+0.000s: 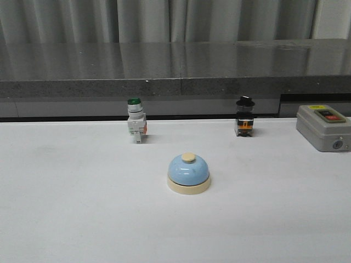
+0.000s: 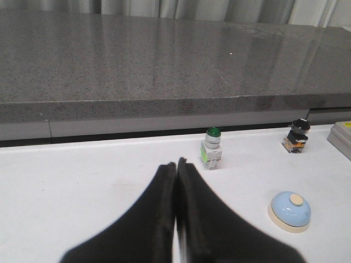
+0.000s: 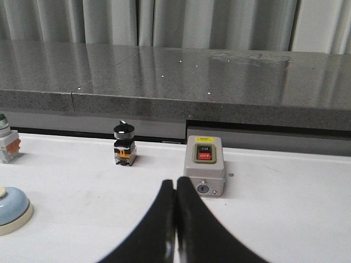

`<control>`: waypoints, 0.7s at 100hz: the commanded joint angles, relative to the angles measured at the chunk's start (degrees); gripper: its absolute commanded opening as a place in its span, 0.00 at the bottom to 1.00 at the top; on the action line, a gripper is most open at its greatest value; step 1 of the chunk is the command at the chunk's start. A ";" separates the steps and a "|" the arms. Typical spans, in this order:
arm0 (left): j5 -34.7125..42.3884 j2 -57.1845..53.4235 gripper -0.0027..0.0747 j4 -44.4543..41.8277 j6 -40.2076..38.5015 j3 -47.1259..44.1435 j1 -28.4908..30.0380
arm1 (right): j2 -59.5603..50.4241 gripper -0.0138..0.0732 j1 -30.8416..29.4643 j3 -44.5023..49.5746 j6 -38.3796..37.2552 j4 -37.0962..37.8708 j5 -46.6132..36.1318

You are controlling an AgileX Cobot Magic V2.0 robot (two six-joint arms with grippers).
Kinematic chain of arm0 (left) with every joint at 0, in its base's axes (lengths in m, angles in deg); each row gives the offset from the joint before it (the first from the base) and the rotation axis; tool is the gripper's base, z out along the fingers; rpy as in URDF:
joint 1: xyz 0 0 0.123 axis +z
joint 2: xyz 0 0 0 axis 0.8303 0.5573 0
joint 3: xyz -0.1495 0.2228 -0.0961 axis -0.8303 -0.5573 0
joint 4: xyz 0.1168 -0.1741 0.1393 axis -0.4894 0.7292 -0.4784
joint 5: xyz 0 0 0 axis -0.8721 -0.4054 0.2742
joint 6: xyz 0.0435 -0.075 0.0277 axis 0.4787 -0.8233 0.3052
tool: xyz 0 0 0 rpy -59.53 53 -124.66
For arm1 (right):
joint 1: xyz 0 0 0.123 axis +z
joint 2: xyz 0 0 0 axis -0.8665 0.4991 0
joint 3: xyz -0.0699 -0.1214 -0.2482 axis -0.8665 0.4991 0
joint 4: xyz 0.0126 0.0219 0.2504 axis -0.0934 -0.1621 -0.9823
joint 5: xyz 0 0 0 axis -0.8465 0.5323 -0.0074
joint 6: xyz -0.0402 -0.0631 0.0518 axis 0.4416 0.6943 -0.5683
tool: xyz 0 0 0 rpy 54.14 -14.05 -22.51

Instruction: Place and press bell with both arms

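Observation:
The bell is a light-blue dome on a cream base with a cream button. It stands on the white table in the middle of the front view. It also shows in the left wrist view and, cut by the frame edge, in the right wrist view. Neither arm shows in the front view. My left gripper is shut and empty above the table, apart from the bell. My right gripper is shut and empty, in front of the grey box.
A green-capped white switch and a black-knobbed switch stand at the table's back. A grey box with a red button sits at the back right. A dark stone ledge runs behind the table.

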State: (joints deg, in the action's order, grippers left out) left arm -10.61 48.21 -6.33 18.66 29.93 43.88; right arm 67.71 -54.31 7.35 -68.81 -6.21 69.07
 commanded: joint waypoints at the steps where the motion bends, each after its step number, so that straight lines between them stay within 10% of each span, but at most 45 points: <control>1: 4.02 0.26 0.01 0.39 -0.53 1.45 -0.01 | -1.00 0.09 -0.33 -0.80 0.03 0.34 -4.26; 34: 7.13 0.26 0.01 -2.98 -0.43 0.59 -0.01 | -1.00 0.09 -0.33 -0.80 0.03 0.34 -4.26; 70: 30.08 -5.16 0.01 -9.16 -0.43 -15.07 0.13 | -1.00 0.09 -0.33 -0.80 0.03 0.34 -4.26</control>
State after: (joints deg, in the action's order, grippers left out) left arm 9.98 44.18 -15.11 18.66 16.59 43.88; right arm 67.71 -54.31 7.35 -68.81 -6.21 69.07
